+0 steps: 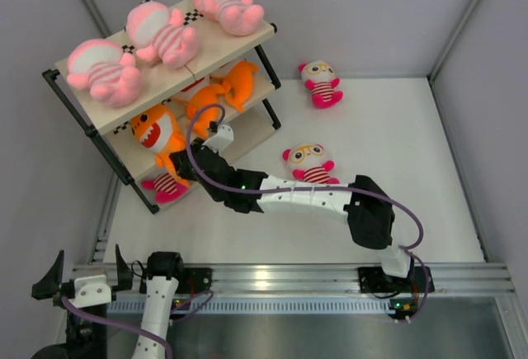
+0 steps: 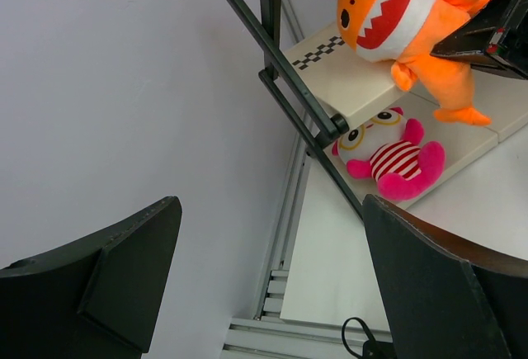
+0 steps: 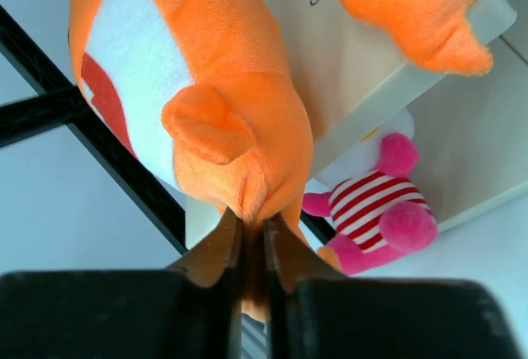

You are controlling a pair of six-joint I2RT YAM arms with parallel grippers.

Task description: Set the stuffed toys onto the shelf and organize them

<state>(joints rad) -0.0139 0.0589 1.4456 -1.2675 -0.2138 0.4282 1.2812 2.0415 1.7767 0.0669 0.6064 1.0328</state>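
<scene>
Left gripper (image 1: pixel 87 275) idle, jaws spread, in front of the shelf (image 1: pixel 247 45). Orange shark (image 1: pixel 153 132) on the shelf's middle tier, left end. Right gripper (image 3: pixel 252 227) clenched on its tail. Step: seating the shark. Next move, likely: release, back out, fetch the striped doll (image 1: pixel 311 163) right of the shelf.

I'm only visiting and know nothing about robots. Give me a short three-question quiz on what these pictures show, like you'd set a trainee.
1. True or false: the left fingers hold a toy.
2. Which toy do the right fingers pinch? A: pink toy. B: orange shark. C: striped doll.
3. How many striped dolls lie on the table, off the shelf?
Key: 1 false, they are open and empty. 2 B. 3 two; the second doll lies nearer the robot.
</scene>
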